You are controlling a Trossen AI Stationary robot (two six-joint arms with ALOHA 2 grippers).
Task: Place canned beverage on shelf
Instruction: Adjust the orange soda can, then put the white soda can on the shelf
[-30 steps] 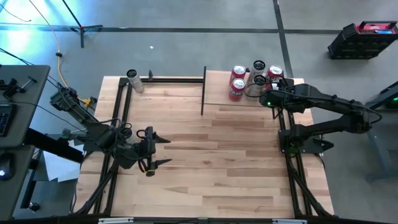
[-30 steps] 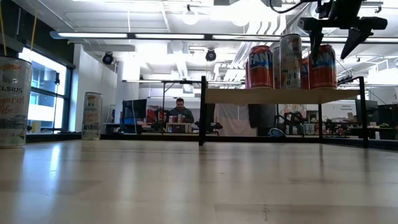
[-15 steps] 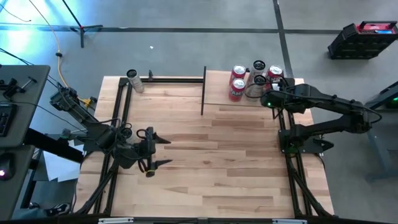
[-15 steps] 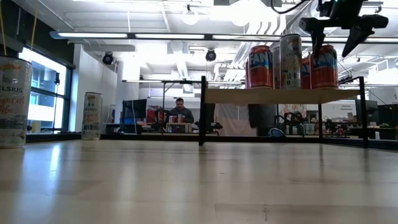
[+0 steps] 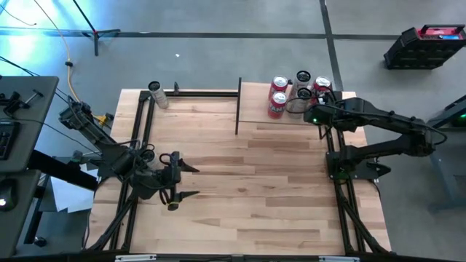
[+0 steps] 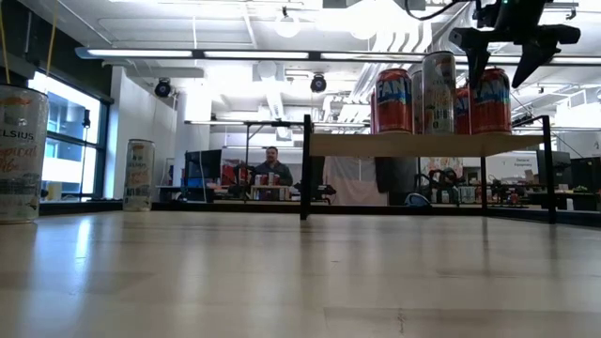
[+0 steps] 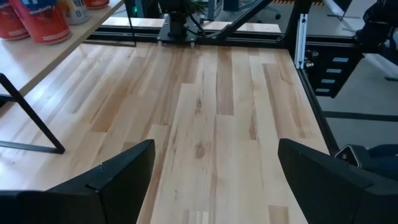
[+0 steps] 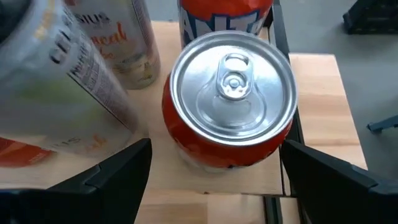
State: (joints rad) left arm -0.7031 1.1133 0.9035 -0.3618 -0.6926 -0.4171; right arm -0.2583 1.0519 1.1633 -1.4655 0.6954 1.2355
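Note:
The shelf [image 5: 255, 109] stands at the table's far right and carries four red cans and two silver ones. My right gripper [image 6: 507, 56] hangs open just over the red can [image 8: 231, 99] at the shelf's right end [image 6: 488, 99]. One finger stands on either side of that can's top, and I see no touch. My left gripper [image 5: 188, 180] hovers open over the left half of the table with nothing between its fingers [image 7: 216, 149]. A pale canned beverage [image 5: 156, 93] stands on its base at the table's far left corner.
The low view shows two pale cans on the tabletop at its left, one close [image 6: 19, 155] and one farther [image 6: 139, 175]. Black metal rails [image 5: 138, 145] run along the table's left, right and far edges. A black upright [image 5: 238, 105] marks the shelf's left end.

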